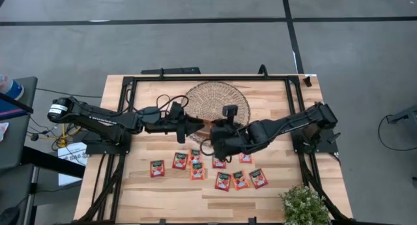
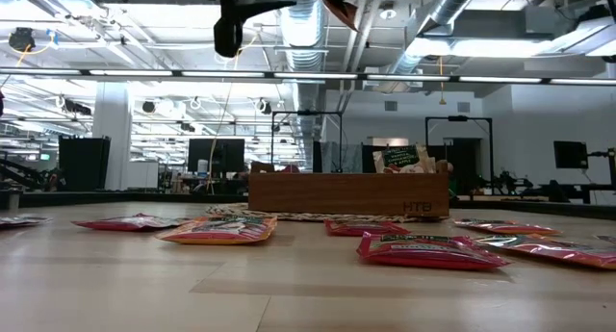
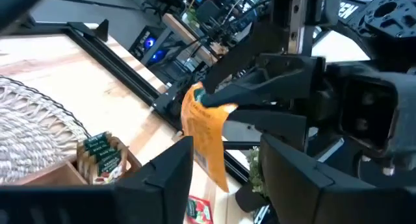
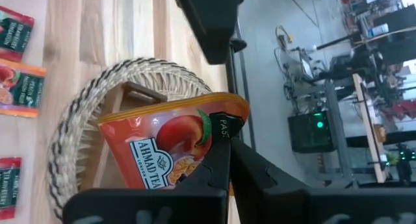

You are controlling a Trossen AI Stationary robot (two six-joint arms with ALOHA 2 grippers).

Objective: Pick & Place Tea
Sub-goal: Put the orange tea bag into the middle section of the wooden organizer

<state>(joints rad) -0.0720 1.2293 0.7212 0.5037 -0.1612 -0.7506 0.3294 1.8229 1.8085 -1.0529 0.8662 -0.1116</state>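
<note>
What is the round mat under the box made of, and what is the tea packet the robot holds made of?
The round mat looks like woven straw or wicker: coiled, braided strands, matte. The tea packet in the right tool looks like glossy printed foil or plastic film; it bends and shines, though coated paper is possible.

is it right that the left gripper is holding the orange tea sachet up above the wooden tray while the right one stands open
No, the sides are swapped. In the right wrist view the right gripper is shut on the orange tea sachet above the wooden tray; the left gripper stands open.
</note>
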